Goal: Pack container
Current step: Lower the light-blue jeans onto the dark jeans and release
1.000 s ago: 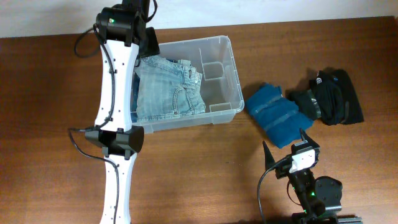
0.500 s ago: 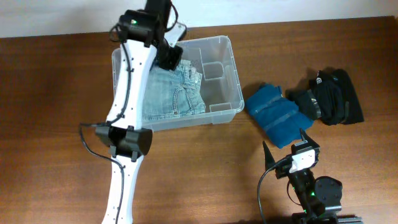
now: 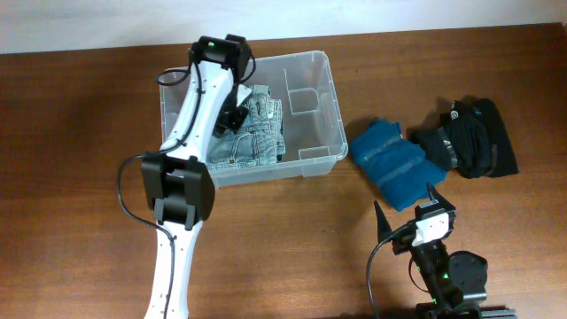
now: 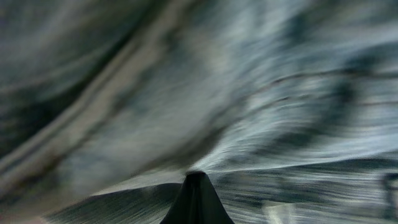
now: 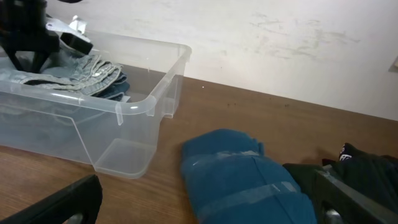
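The container (image 3: 333,99) sits on the tabletop (image 3: 71,177) close to the far edge, about midway along it, its long side running left to right. Folded jeans (image 3: 259,142) fill its left part; the moulded compartments at its right end hold nothing visible. The left tool (image 3: 235,113) reaches down inside the container onto the jeans. Its wrist view is a blur of denim (image 4: 249,93) with one dark fingertip (image 4: 196,199), so I cannot tell whether it is spread or pinching. The right tool (image 3: 406,211) hangs near the front edge toward the right, fingers spread wide and holding nothing. A blue cloth (image 3: 390,164) lies just right of the container, with a black garment (image 3: 474,137) touching its right side.
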Controlling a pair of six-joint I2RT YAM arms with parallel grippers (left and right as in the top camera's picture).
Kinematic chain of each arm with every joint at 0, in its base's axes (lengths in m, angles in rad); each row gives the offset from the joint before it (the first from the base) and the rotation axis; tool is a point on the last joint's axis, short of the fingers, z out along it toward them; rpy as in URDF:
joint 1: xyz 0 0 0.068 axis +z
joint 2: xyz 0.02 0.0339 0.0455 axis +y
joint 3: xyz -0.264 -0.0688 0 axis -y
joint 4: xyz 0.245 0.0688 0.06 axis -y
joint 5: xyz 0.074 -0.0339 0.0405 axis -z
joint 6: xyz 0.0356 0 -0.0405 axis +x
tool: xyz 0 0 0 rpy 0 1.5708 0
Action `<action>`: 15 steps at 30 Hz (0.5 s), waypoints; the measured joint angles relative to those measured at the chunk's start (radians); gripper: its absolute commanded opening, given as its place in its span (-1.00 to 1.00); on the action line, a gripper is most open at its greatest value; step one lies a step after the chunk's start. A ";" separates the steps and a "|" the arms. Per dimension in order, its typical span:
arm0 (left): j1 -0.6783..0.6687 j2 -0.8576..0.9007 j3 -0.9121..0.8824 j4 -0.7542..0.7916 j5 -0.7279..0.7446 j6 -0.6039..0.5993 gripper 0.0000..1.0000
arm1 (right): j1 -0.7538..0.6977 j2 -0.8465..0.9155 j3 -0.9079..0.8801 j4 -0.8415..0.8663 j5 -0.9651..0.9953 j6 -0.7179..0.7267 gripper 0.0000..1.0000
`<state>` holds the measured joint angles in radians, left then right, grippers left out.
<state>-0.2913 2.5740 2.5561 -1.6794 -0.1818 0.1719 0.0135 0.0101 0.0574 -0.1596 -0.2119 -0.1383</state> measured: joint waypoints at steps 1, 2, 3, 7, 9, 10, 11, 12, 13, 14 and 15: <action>0.006 -0.001 -0.002 0.000 -0.002 0.000 -0.99 | 0.000 0.000 0.000 0.000 0.000 0.000 0.97; 0.021 -0.001 -0.002 -0.001 -0.003 0.000 -0.99 | 0.000 0.000 0.000 0.000 0.000 0.000 0.97; 0.028 -0.002 -0.002 -0.001 -0.002 0.000 -0.99 | 0.000 0.000 0.000 0.000 0.000 0.000 0.97; 0.080 -0.003 -0.002 -0.008 -0.007 -0.008 -0.99 | 0.000 0.000 0.000 0.000 0.000 0.000 0.97; 0.091 -0.002 0.013 -0.013 -0.008 -0.009 -0.99 | 0.000 0.000 0.000 0.000 0.000 -0.001 0.97; 0.092 -0.001 0.037 -0.013 -0.010 -0.009 -0.98 | 0.000 0.000 0.000 0.000 0.000 0.000 0.97; 0.093 -0.001 0.064 -0.013 -0.010 -0.009 -0.95 | 0.000 0.000 0.000 0.000 0.000 -0.001 0.97; 0.092 0.000 0.099 -0.011 -0.010 -0.010 -0.86 | 0.000 0.000 0.000 0.000 0.000 0.000 0.97; 0.090 0.000 0.132 -0.008 -0.010 -0.012 -0.78 | 0.000 0.000 0.000 0.000 0.000 0.000 0.97; 0.087 -0.001 0.180 -0.010 -0.010 -0.015 -0.60 | 0.000 0.000 0.000 0.000 0.000 0.000 0.97; 0.081 -0.003 0.224 -0.006 -0.008 -0.016 -0.46 | 0.000 0.000 0.000 0.000 0.000 0.000 0.97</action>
<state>-0.2104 2.5710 2.7796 -1.6859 -0.1902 0.1558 0.0135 0.0101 0.0574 -0.1596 -0.2119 -0.1379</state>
